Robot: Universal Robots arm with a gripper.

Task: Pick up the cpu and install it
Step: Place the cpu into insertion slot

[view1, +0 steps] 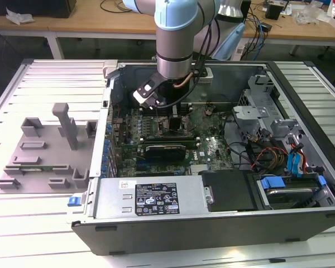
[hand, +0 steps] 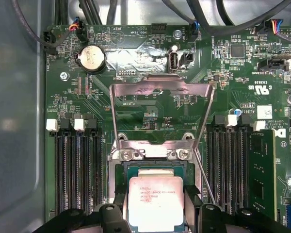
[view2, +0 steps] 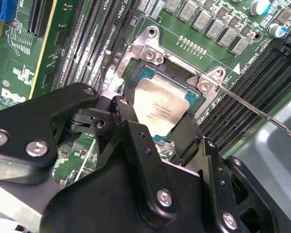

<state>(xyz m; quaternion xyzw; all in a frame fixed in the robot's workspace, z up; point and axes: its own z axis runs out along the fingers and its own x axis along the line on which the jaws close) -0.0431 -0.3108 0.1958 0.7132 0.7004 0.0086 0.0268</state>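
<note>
The computer case (view1: 301,106) lies open on its side on the slatted desk (view1: 39,234), and the arm reaches down into it over the motherboard (view1: 212,148). In both wrist views the cpu (view2: 160,104) (hand: 155,201) sits in or just above the socket (hand: 150,168), its silvery top plate facing up. It lies between the two banks of memory slots (hand: 77,165). The socket's hinged metal load plate (hand: 160,92) stands open behind it, and the thin wire lever (view2: 262,114) is swung clear to one side.

The end effector (view2: 157,128) is drawn in to the chip's width, with one black finger (view2: 128,121) against each of two opposite edges. It looks to be gripping the chip, though whether the cpu is fully seated cannot be told.

By its look the cpu is light, stiff and flat, with a smooth metal lid that offers little friction. The narrow side edges are the sensible place to hold it. Its underside and the socket contacts are likely fragile, so it probably has to be kept level and never pressed.
</note>
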